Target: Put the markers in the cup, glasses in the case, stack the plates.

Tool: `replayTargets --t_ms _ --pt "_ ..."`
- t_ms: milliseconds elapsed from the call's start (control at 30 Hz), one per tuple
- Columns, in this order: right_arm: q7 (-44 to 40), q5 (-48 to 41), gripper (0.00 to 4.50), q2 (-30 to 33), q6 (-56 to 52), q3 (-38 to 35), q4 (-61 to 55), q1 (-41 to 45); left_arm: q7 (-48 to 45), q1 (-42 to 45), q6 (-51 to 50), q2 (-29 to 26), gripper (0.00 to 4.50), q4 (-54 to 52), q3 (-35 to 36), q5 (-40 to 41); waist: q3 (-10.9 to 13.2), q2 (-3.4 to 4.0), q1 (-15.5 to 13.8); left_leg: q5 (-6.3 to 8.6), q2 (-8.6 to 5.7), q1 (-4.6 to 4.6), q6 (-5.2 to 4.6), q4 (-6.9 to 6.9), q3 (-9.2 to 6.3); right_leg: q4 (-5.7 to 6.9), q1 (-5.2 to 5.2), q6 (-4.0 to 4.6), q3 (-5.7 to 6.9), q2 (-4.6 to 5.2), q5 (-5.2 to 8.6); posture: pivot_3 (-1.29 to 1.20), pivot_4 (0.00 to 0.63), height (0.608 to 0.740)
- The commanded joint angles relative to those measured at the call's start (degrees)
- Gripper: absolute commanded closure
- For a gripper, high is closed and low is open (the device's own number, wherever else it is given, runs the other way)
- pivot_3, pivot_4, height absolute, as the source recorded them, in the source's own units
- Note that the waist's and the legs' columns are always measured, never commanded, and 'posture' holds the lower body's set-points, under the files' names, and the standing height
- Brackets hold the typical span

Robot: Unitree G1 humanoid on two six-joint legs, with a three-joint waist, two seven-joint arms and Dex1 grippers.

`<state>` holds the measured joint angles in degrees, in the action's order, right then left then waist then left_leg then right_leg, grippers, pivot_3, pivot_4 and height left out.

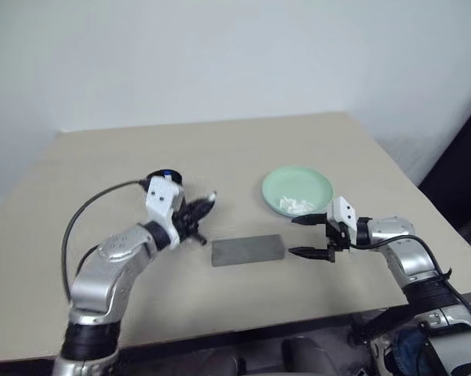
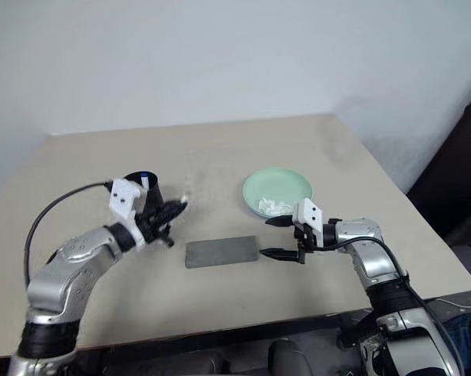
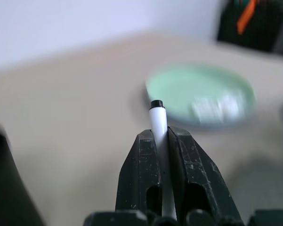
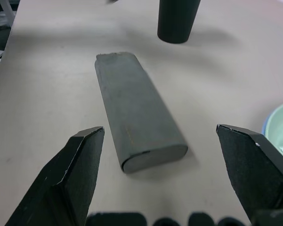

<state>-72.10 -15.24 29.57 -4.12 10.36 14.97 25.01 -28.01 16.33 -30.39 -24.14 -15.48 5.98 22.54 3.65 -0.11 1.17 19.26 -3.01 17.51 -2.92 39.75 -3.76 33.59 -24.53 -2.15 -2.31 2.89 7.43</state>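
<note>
Left claw (image 1: 204,205) clamped on a marker (image 3: 158,123), its length running out along the fingers, right beside the cup (image 2: 143,191). I judge left arm nearer. Right claw (image 1: 309,236) wide, by the case (image 1: 248,250).

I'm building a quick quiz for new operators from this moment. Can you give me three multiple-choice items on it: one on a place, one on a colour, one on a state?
1. Where does the case lie?
A. on the table between the two tools
B. inside the cup
C. on the plate

2. What colour is the plate holding the paper wad?
A. red
B. mint green
C. black

3. What is the left tool doing?
A. standing open over the case
B. gripping the plate's rim
C. shut on a marker

Key:
1 A, the grey case rests on the table, flanked by both tools.
2 B, the plate is pale green.
3 C, the left wrist view shows the white marker clamped between the fingers.
</note>
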Motion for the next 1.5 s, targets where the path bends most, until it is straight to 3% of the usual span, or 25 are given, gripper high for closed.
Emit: replayTargets --t_ms 33,233,500,767,1100,1367,1500 --pt "0.21 -2.71 0.37 -0.27 -1.69 -2.4 -2.86 2.25 2.39 4.07 10.99 0.92 4.48 4.7 0.92 -5.14 -0.01 0.02 0.1 0.0 -0.01 -0.01 0.0 0.0 0.01 0.01 0.0 0.0 -0.02 0.0 0.0 0.0 0.0 0.74" --pt "-0.1 -7.02 0.37 -0.31 -7.47 -4.42 -6.59 2.65 6.18 11.37 27.37 3.0 4.48 17.74 0.57 -12.08 -0.01 0.01 -0.11 0.01 -0.01 0.03 -0.01 -0.01 -0.03 -0.06 -0.04 0.01 -0.01 -0.01 -0.02 0.0 0.0 0.74" --pt "0.76 -7.1 0.37 -0.13 -8.59 -5.11 -8.29 2.11 12.76 19.26 46.86 1.69 4.48 40.62 2.46 -18.47 -0.02 0.01 -0.22 0.03 -0.07 0.07 -0.06 -0.01 -0.04 -0.14 -0.04 0.0 0.0 0.03 -0.03 0.0 0.0 0.74" --pt "1.53 -6.69 0.37 0.32 -8.23 -5.44 -8.62 1.27 14.92 22.57 56.83 2.52 4.48 53.02 1.82 -20.48 -0.02 0.0 -0.75 0.07 -0.08 0.09 -0.11 -0.02 -0.01 -0.17 -0.06 -0.01 0.01 0.06 -0.04 0.0 0.0 0.74" --pt "1.8 -6.56 0.37 0.35 -8.21 -5.24 -9.06 0.6 15.23 22.24 57.8 3.56 1.29 53.96 1.23 -20.89 -0.03 -0.02 -1.43 0.09 -0.09 0.11 -0.16 -0.01 0.0 -0.2 -0.06 -0.01 0.02 0.07 -0.04 0.0 0.0 0.74" --pt "1.81 -6.3 0.37 -0.37 -7.86 -4.77 -8.22 1.55 13.27 20.93 54.5 3.07 1.29 49.98 2.05 -18.73 -0.03 -0.02 -1.39 0.1 -0.08 0.1 -0.17 -0.01 0.0 -0.18 -0.06 -0.02 0.04 0.06 -0.04 0.0 0.0 0.74" --pt "2.27 -5.92 0.37 -0.73 -7.05 -5.11 -7.55 1.52 3.55 18.17 45.44 2.78 1.29 40.34 3.53 -8.35 -0.03 -0.01 -1.36 0.11 -0.07 0.1 -0.18 -0.01 0.01 -0.17 -0.06 -0.02 0.03 0.06 -0.04 0.0 0.0 0.74"
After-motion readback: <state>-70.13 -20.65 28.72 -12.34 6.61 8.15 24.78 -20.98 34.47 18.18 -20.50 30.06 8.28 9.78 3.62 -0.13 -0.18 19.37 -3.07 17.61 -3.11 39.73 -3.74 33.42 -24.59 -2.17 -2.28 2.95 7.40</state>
